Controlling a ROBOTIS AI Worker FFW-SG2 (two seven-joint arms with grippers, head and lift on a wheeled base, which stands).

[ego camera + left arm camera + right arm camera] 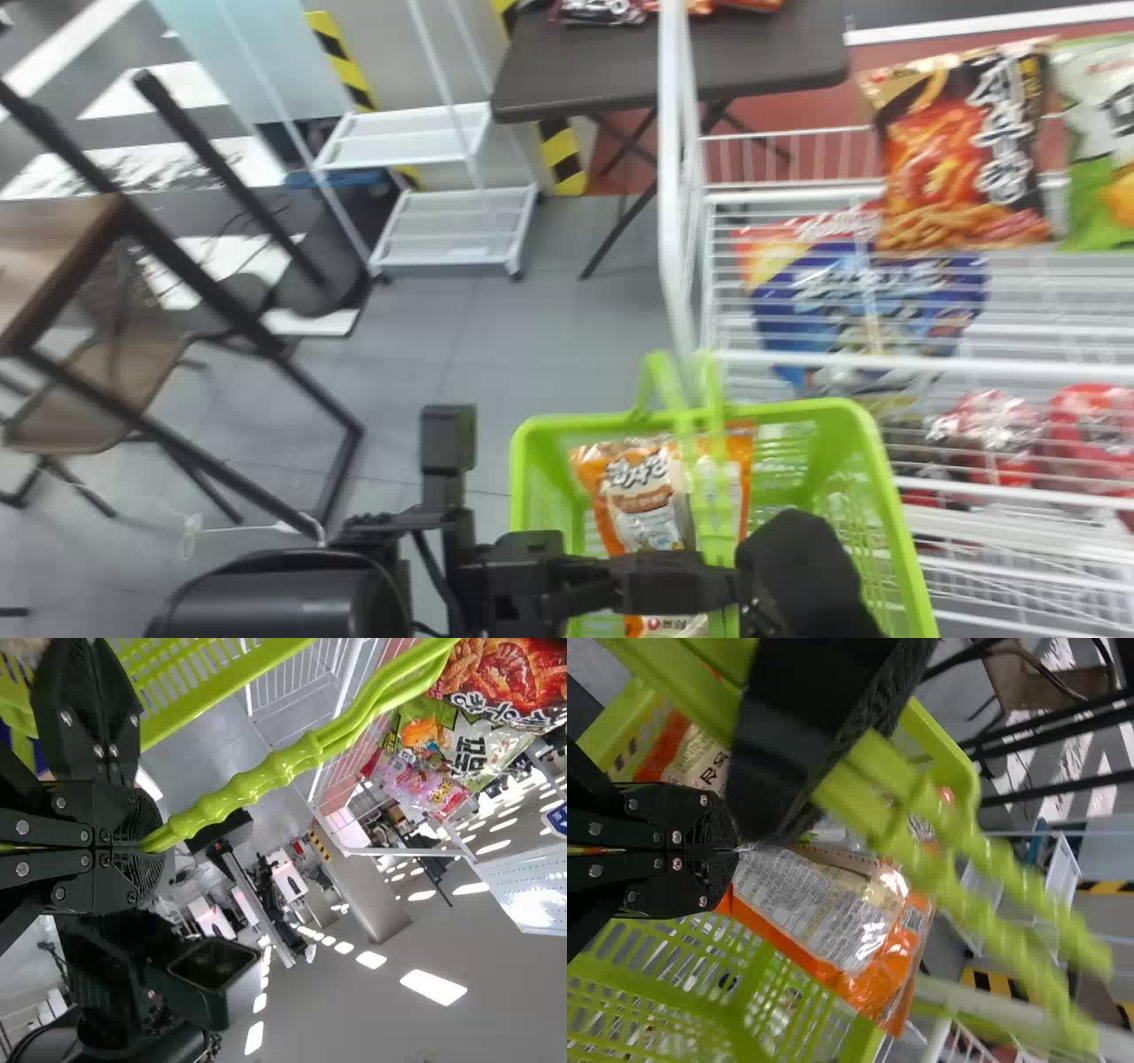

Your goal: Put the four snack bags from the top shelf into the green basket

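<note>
"Basket (797, 415) first, from the head view: where did it stand?"

"Beside the white wire rack (1019, 364), on its left. One orange snack bag (640, 496) lay inside, with more orange packaging just beside it. I couldn't count four. Two others, a red-and-black bag (961, 151) and a green bag (1099, 133), were up on the rack; whether they belonged to the job, I couldn't tell."

"And the left wrist view?"

"There the left gripper (152, 843) had its jaws clenched round the green handle (257, 784). That was the anchor. It wanted to be kept firm and level, because a tug on it would have tipped the basket or swung the handle across the opening."

"What did the right wrist view add?"

"The right gripper (731, 850) had its jaws narrow, pinched on the edge of an orange-edged bag (824, 904). The bag was down among the basket's walls, with its printed back showing, and the handle crossed close by."

"So the step was a release?"

"I judged so. Doing it well meant settling the bag low and fairly flat, away from the handle, then opening the jaws just enough to free the film."

"Why not wide?"

"A wide spread could have caught the handle or nudged the bag's neighbour. Better a small opening, a check that no film clung, then a straight retreat, leaving room for any bags left to place."
</note>
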